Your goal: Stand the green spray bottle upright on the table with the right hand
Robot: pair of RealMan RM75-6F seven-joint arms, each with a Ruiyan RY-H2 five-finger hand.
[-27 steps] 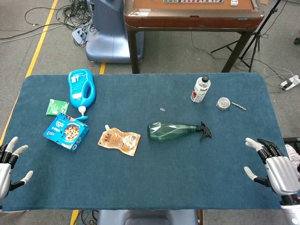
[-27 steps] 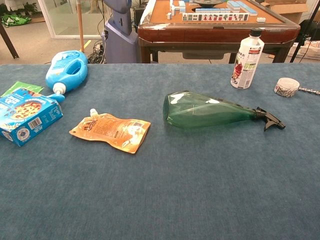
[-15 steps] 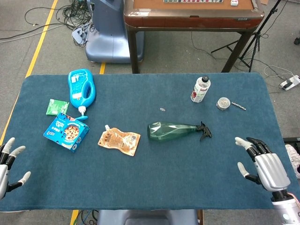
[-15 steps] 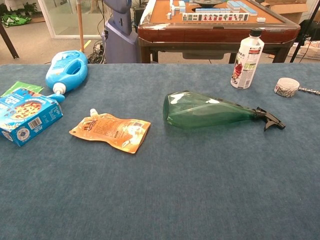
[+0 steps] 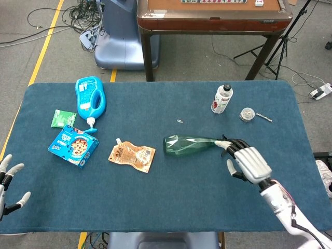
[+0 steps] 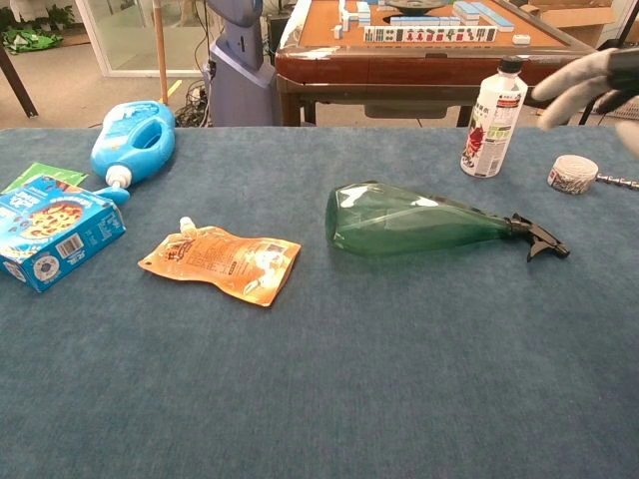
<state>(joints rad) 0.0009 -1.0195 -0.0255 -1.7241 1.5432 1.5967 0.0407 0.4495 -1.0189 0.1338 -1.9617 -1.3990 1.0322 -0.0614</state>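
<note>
No text, brand name or number is legible in either view. Printed surfaces present but unreadable: blue snack box (image 6: 52,232) with a cookie picture, small print and a round mark on its side panel; orange spouted pouch (image 6: 222,262) with dark printed graphics and blurred lettering; white bottle (image 6: 493,121) with black cap, bearing a label of red and dark print too small to make out; blue detergent jug (image 6: 134,142) with a pale label area, its characters indistinct; green packet (image 5: 62,118) with faint white marks; mahjong tiles (image 6: 429,33) on the brown table behind, symbols too small to tell.
</note>
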